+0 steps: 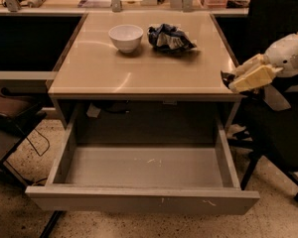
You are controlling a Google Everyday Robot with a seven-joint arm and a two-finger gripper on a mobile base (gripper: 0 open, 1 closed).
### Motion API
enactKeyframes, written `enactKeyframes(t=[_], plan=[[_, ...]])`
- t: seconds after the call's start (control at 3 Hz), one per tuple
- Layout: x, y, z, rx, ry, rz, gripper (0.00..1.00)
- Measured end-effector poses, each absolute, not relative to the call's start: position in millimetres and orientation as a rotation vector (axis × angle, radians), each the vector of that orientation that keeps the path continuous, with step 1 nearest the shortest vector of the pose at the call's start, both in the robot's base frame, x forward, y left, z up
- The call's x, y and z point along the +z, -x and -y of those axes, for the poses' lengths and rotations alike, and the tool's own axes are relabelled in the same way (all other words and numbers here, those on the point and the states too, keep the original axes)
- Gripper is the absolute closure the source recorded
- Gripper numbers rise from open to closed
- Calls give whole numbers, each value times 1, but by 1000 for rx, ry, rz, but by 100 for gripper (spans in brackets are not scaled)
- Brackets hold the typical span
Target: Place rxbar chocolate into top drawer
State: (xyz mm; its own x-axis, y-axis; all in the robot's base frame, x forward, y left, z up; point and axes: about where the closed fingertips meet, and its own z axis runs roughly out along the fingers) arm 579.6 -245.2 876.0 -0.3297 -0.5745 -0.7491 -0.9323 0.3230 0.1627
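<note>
Wide grey metal top drawer (139, 200) stands open at front. Pale two-finger gripper (232, 80) hangs at tan desk's (139, 71) right edge, clamped on small dark rxbar chocolate (225, 76); drawer lies below-left of it. Further back: white bowl (125, 36), crumpled blue-white bag (170, 37).

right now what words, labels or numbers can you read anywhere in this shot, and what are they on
Nothing here is readable.
Small dark-wrapped bar, gripped in the robot's hand just off the right edge of the beige desk: any lettering is too small to read.
Crumpled blue-and-white bag on the desktop: print blurred, unreadable.
Round white bowl: no markings seen.
Open wide grey metal drawer: only pale scuffs, no text.
</note>
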Motion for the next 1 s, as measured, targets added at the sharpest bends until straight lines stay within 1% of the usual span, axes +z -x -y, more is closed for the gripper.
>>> enactKeyframes(t=[0.67,1.0], plan=[[918,-485,258,455,1348,-1899,100],[880,-460,255,356,1371,-1911,100]])
